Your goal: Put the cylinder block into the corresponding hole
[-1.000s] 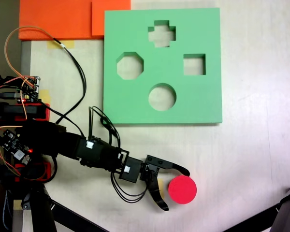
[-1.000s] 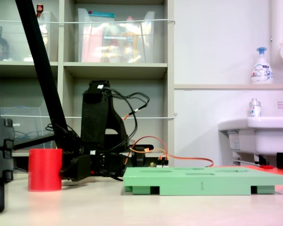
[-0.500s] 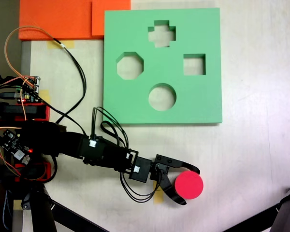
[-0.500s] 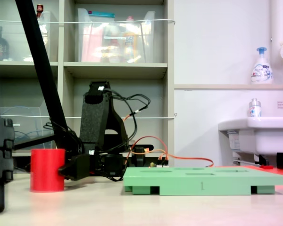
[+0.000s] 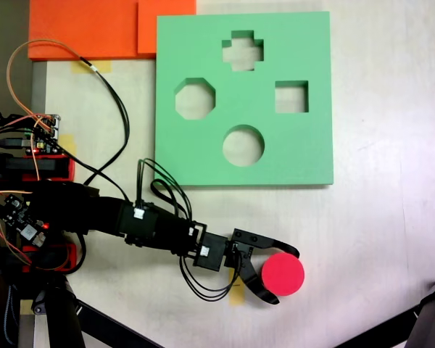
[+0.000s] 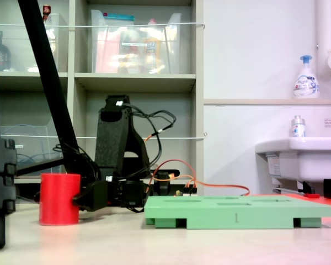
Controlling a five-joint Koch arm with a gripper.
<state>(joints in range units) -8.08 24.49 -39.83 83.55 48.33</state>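
In the top-down fixed view the red cylinder [image 5: 283, 275] sits low and right of centre in the frame, and the gripper [image 5: 285, 275] now has its two black fingers on either side of it, one over the top edge and one curling under the bottom edge. A second ago the cylinder lay just beyond the fingertips, outside the jaws; since then the arm has pushed forward and the jaws have closed in around the block, which has slid a little to the right. They look to be touching it, though from above I cannot be sure the grip is firm. In the side-on fixed view the cylinder [image 6: 59, 199] stands upright on the table at the lower left, bottom flat on the surface, so it is not yet lifted. The green board [image 5: 297, 156] fills the upper middle of the top-down frame, and its round hole [image 5: 243, 145] lies near the board's lower edge, well apart from the block. The pick-up seems nearly made; lifting and carrying up-frame to the hole is what remains.
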